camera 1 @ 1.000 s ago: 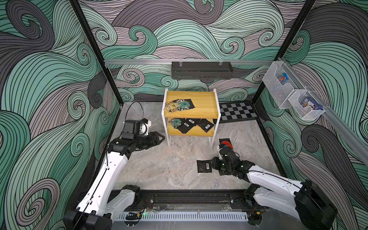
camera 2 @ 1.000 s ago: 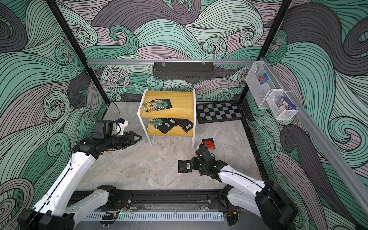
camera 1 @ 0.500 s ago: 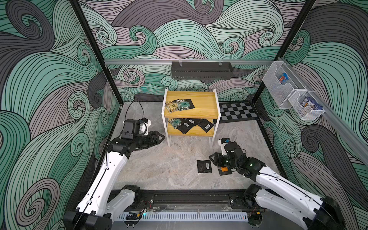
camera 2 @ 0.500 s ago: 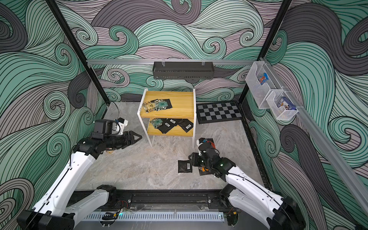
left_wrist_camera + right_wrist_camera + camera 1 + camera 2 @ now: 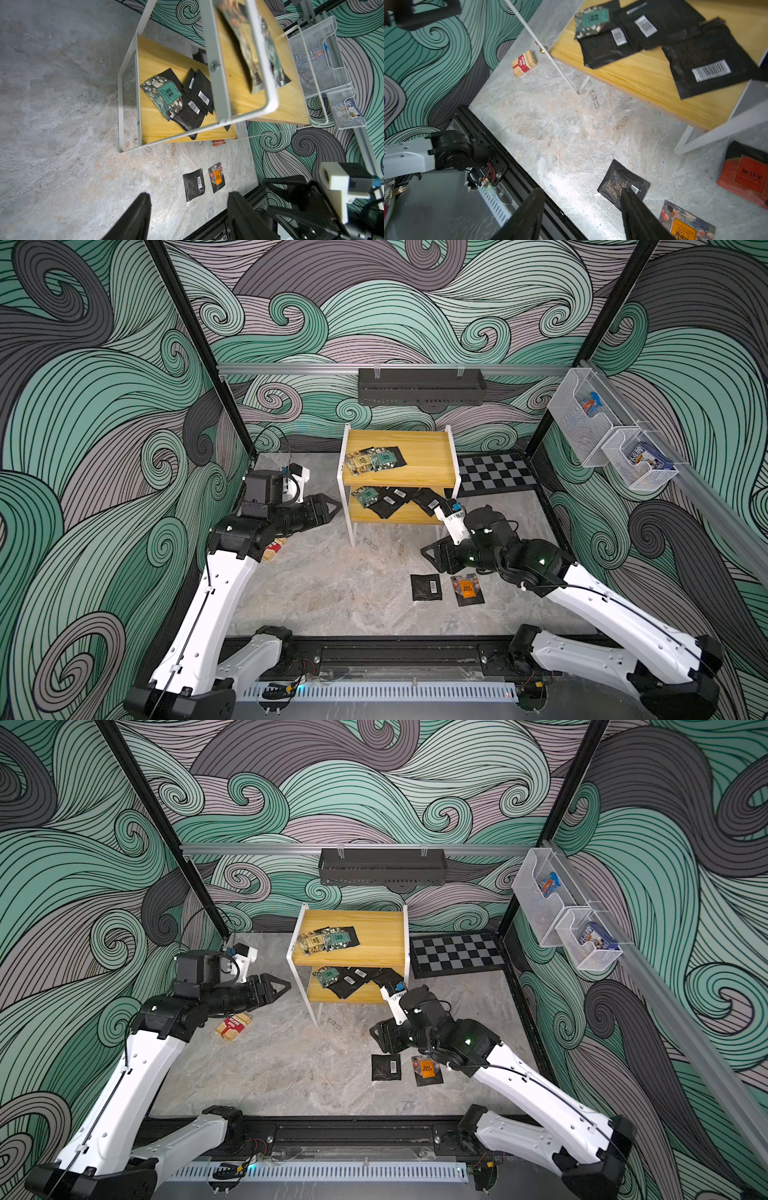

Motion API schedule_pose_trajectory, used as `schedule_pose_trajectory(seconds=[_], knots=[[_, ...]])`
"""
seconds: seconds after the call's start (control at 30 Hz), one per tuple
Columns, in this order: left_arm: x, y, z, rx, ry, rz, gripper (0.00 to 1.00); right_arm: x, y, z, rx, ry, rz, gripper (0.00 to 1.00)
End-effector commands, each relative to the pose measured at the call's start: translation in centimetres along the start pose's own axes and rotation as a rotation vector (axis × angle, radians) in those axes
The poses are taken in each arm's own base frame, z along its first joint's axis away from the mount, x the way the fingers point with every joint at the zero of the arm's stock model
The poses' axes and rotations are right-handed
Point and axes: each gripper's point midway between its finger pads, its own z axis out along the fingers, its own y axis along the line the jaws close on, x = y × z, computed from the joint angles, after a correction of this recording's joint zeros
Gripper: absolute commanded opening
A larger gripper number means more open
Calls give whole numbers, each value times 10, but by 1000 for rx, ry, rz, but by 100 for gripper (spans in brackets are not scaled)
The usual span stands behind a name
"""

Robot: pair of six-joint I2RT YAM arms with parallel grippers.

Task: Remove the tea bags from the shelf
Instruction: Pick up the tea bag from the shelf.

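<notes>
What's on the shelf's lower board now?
One teal tea bag and at least three overlapping black tea bags. In both top views the top board hides its rear; more could lie under the pile.

right wrist view's edge cuts off the red sachet.

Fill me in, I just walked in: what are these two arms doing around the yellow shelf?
The right arm is clearing tea bags off the shelf. A black sachet and an orange sachet lie on the floor by the open, empty right gripper. Several more lie on both tiers. The left gripper hovers open beside the shelf.
</notes>
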Motion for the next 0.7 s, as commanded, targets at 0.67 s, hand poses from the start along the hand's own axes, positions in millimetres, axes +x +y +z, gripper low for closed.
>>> schedule_pose_trajectory(seconds=[0.67], knots=[[-57,-44,-9,114,-115,26,62,-151,40,-10,67,-29,-167,77]])
